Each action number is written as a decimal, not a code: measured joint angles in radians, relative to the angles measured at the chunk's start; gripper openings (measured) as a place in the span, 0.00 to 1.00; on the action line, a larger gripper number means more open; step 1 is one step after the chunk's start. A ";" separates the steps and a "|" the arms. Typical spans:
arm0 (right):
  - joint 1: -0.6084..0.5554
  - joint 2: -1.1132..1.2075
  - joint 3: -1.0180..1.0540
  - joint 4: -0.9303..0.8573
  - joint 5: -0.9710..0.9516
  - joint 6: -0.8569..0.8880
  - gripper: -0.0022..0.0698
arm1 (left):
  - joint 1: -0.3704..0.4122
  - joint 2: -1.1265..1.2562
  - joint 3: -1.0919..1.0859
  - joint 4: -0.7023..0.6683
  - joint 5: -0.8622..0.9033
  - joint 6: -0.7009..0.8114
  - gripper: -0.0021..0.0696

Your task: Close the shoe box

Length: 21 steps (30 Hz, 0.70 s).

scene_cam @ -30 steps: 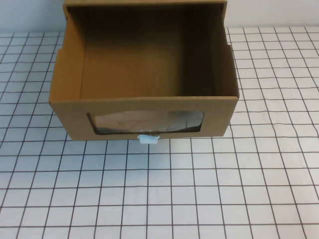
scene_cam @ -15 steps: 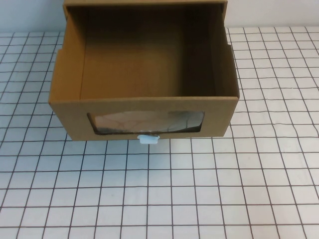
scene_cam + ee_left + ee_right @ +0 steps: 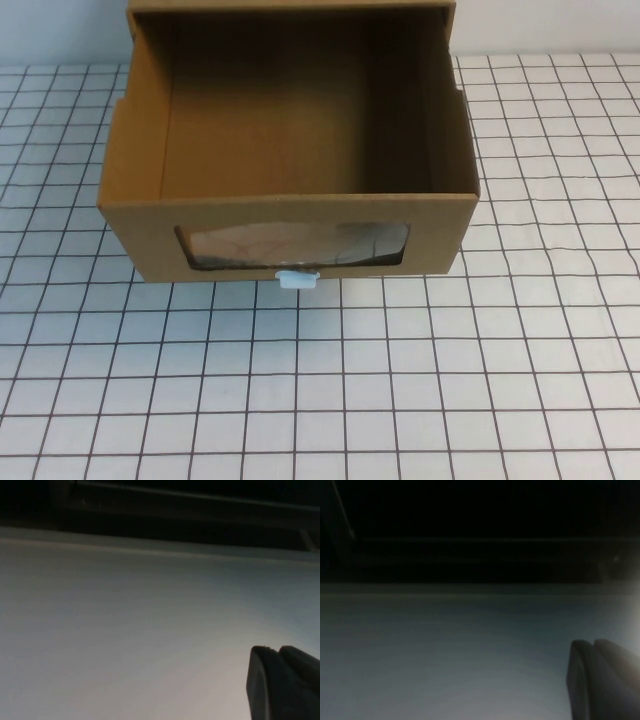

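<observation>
I see the shoe box (image 3: 288, 150) sitting at the far middle of the gridded worktop (image 3: 400, 390), its drawer pulled out toward my side and open on top — the bare brown inside is plainly visible. The drawer's front face carries a clear window (image 3: 293, 245), and just below that window, on the lower edge, a small white tab (image 3: 298, 279) pokes out over the worktop. The back of the drawer runs under the outer sleeve (image 3: 290, 6) at the far edge of the box. Neither arm shows near the box in the high view. The left end effector (image 3: 285, 685) appears only as a dark finger piece in its own wrist camera, set against a pale blank surface, and the right end effector (image 3: 602, 680) looks the same in its dim view — for both, I cannot tell how far apart the fingers are, and nothing shows in either grasp.
</observation>
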 joint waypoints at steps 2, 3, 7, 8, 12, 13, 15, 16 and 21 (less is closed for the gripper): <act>0.000 0.036 -0.069 -0.002 0.037 0.076 0.01 | 0.000 0.043 -0.058 0.005 0.000 0.017 0.03; 0.000 0.054 -0.106 -0.002 0.077 0.102 0.01 | 0.000 0.068 -0.089 0.007 0.011 0.019 0.03; 0.000 0.138 -0.241 0.008 0.378 0.200 0.01 | 0.000 0.180 -0.221 -0.023 0.184 0.008 0.03; 0.000 0.159 -0.275 0.013 0.467 0.221 0.01 | 0.000 0.205 -0.261 -0.048 0.251 0.001 0.03; 0.000 0.281 -0.354 0.023 0.902 0.270 0.01 | 0.000 0.340 -0.401 -0.146 0.655 -0.025 0.03; 0.000 0.310 -0.359 0.020 1.003 0.272 0.01 | 0.000 0.376 -0.424 -0.153 0.735 -0.025 0.03; 0.000 0.356 -0.362 -0.008 1.192 0.272 0.01 | 0.000 0.434 -0.443 -0.153 0.828 -0.025 0.03; 0.000 0.378 -0.362 -0.031 1.263 0.272 0.01 | 0.000 0.462 -0.443 -0.146 0.856 -0.025 0.03; 0.000 0.417 -0.340 0.004 1.367 0.268 0.01 | 0.000 0.562 -0.447 -0.165 0.874 -0.036 0.03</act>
